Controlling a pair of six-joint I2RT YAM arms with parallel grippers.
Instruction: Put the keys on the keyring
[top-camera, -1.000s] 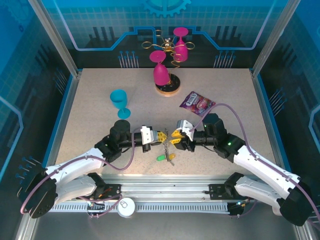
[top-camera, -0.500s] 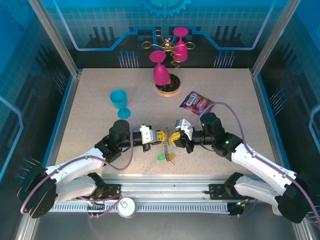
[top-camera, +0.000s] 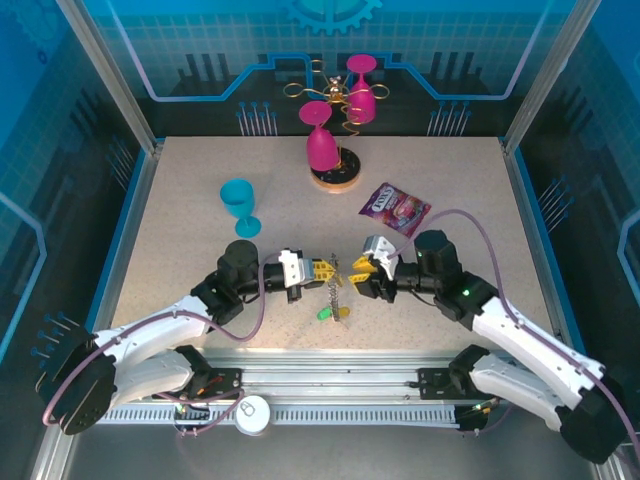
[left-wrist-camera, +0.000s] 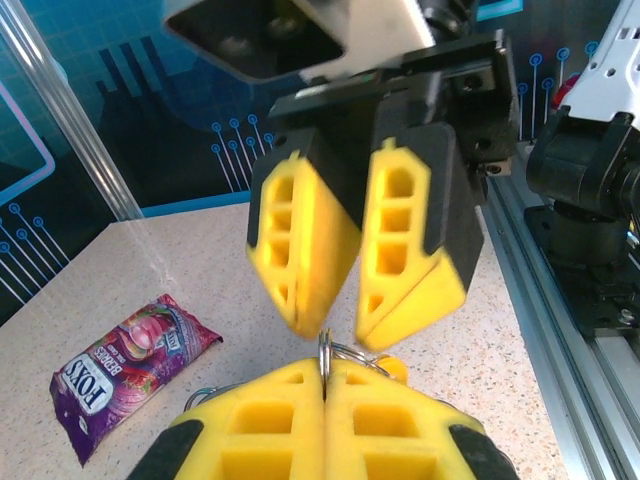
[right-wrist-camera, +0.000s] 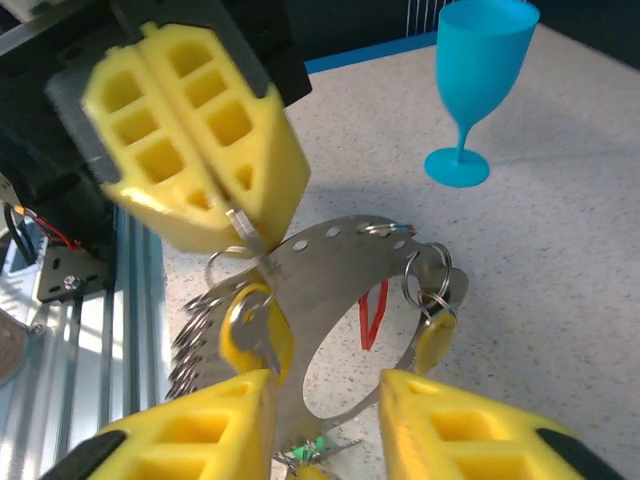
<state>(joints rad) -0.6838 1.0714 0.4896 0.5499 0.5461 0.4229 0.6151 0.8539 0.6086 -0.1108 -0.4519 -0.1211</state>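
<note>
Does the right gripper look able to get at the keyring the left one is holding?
Likely yes: the right gripper is open right at the keyring, which hangs from the shut left gripper; nothing lies between.

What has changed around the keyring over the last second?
The right claw backed off rightward from the left claw and opened; I can't tell if it released anything. The left claw stays shut on the keyring, keys still beneath it; teal cup and purple packet unmoved.
</note>
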